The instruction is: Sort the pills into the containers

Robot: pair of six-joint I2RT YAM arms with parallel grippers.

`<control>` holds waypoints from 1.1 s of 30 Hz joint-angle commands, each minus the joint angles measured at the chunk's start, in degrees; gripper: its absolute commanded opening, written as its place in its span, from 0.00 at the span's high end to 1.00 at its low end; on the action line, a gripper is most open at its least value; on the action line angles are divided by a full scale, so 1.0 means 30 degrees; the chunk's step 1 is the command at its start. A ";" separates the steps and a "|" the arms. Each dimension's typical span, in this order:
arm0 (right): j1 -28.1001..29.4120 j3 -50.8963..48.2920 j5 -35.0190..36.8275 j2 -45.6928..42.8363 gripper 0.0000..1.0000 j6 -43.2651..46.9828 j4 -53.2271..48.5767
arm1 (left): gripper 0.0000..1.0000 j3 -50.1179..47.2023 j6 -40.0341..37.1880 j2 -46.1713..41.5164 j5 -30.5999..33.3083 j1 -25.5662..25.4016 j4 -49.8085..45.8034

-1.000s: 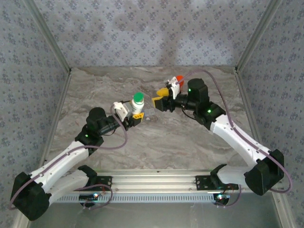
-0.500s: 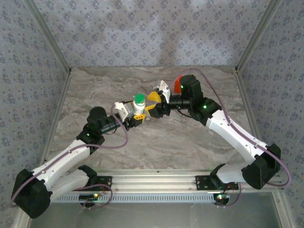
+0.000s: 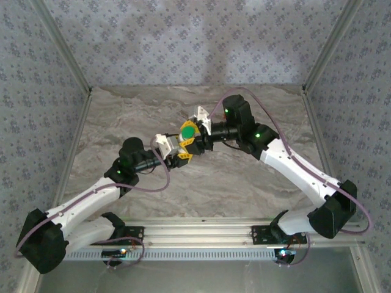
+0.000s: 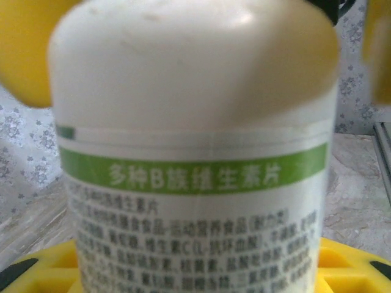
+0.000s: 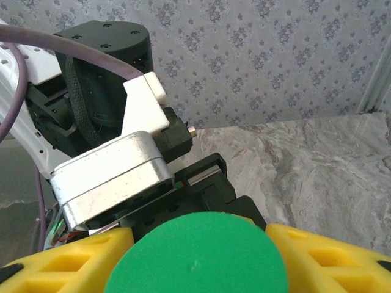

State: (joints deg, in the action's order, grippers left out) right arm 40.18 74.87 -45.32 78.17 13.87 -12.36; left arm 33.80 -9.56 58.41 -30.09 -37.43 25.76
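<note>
White vitamin bottle [image 4: 195, 152] with green label band, upright over the marbled table [image 3: 232, 177], left gripper [image 3: 180, 148] clamped on its body, right gripper [image 3: 190, 133] with yellow fingers [image 5: 324, 256] closing around its green cap [image 5: 195, 253].

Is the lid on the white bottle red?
No, the cap on the white bottle is plainly green in the right wrist view.
</note>
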 commanded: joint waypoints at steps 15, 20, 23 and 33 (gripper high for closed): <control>0.0195 0.0720 -0.2525 0.0698 0.63 0.1473 -0.2614 | 1.00 0.0188 -0.0043 -0.0751 -0.0179 -0.0143 0.0890; 0.0141 0.0637 -0.1886 0.0430 0.77 0.0828 -0.2389 | 0.74 0.0428 0.0015 -0.0519 0.1416 -0.0235 0.0150; -0.0235 0.0644 -0.0753 0.0321 0.84 -0.0260 -0.2071 | 0.02 0.0401 -0.0121 -0.0616 0.3104 -0.0355 -0.0119; -0.1962 -0.0580 0.6012 -0.0677 0.86 -0.3243 0.0008 | 0.01 -0.0977 0.0275 -0.1673 0.8156 -0.0385 0.1006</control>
State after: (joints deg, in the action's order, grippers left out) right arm 34.85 73.93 -37.34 78.35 7.57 -14.81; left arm 32.14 -9.47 55.09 -12.88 -38.63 26.09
